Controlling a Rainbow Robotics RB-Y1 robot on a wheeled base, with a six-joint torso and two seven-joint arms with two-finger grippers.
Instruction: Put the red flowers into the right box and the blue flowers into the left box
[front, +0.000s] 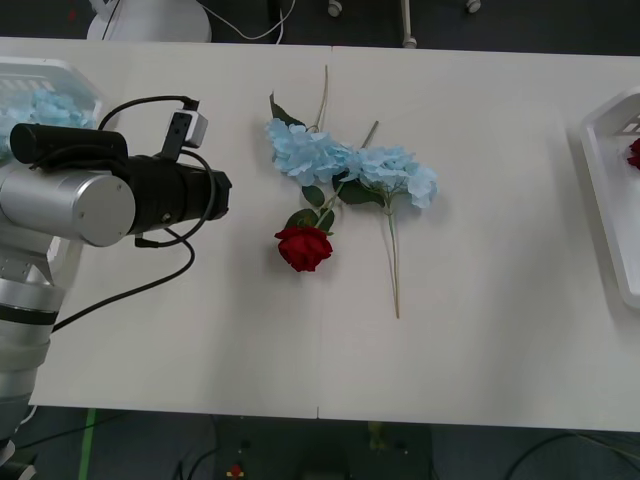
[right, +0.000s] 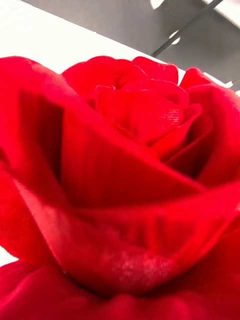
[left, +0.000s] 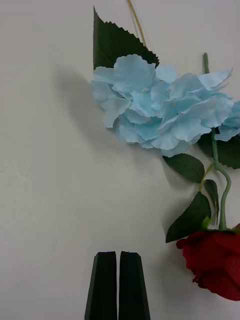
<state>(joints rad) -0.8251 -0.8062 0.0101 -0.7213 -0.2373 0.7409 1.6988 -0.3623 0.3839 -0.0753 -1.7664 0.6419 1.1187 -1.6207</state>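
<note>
Two blue flowers (front: 305, 150) (front: 395, 172) lie side by side mid-table, a red flower (front: 303, 247) just in front of them, its stem running between their heads. My left arm (front: 150, 195) reaches in from the left, level with them. Its gripper (left: 118, 254) hovers over bare table, black fingers shut on nothing, short of the nearer blue flower (left: 150, 105) and the red flower (left: 212, 265). The left box (front: 70, 72) at the far left holds blue flowers (front: 40, 105). The right box (front: 605, 190) at the right edge holds a red flower (front: 634, 152). Another red flower head (right: 125, 175) sits very close in the right wrist view.
The white table (front: 480, 330) has open surface in front of the flowers and between them and the right box. A black cable (front: 150, 270) loops off the left arm. Beyond the table's far edge there is dark floor with a white base (front: 150, 20).
</note>
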